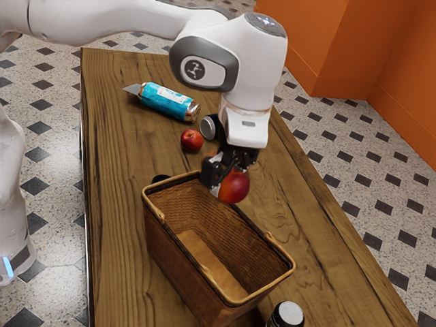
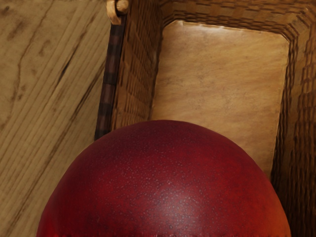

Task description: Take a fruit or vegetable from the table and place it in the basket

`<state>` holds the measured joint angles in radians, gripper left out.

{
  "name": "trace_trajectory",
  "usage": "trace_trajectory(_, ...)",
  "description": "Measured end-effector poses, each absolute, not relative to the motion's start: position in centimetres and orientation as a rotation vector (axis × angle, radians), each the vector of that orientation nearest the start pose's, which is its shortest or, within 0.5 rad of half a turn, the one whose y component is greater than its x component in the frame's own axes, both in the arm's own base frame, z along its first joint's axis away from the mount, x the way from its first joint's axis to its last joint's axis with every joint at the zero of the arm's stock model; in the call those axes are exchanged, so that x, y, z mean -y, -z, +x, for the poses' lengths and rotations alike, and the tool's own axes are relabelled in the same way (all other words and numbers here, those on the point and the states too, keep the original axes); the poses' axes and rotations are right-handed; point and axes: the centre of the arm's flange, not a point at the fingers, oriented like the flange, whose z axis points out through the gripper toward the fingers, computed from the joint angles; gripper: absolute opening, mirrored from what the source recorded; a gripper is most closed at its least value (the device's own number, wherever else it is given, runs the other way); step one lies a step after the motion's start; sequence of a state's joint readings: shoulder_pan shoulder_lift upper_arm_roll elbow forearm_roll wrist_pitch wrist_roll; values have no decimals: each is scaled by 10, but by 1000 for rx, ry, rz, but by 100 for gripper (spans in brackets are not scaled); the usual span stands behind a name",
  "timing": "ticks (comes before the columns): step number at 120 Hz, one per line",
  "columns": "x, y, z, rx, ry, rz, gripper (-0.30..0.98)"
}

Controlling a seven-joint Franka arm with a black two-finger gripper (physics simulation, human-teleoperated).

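Note:
My gripper (image 1: 229, 180) is shut on a large red fruit (image 1: 235, 188), held in the air over the basket's far end in the exterior view. The rectangular brown wicker basket (image 1: 178, 261) stands on the table with its top open. From the wrist view, the dark red fruit (image 2: 165, 180) bulges in front of the hand, hiding part of the basket (image 2: 222, 74), whose pale floor lies below and beyond it. A smaller red apple (image 1: 191, 140) rests on the wooden table behind the basket.
A blue can (image 1: 167, 101) lies on its side near the table's far end, a grey pointed piece (image 1: 131, 89) beside it. A round-faced grey item (image 1: 208, 127) is near the apple. A dark bottle with a pale lid (image 1: 289, 314) stands by the basket's near end.

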<state>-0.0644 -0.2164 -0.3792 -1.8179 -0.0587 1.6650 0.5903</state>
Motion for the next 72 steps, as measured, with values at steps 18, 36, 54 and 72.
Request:
trace_trajectory(18,246,-619,437,-1550,91,-2710,34)
trace_trajectory(36,257,-619,433,-1577,98,-2696,54)
trace_trajectory(54,258,-618,433,-1582,94,-2698,64)
trace_trajectory(72,257,-615,435,-1583,85,-2697,67)
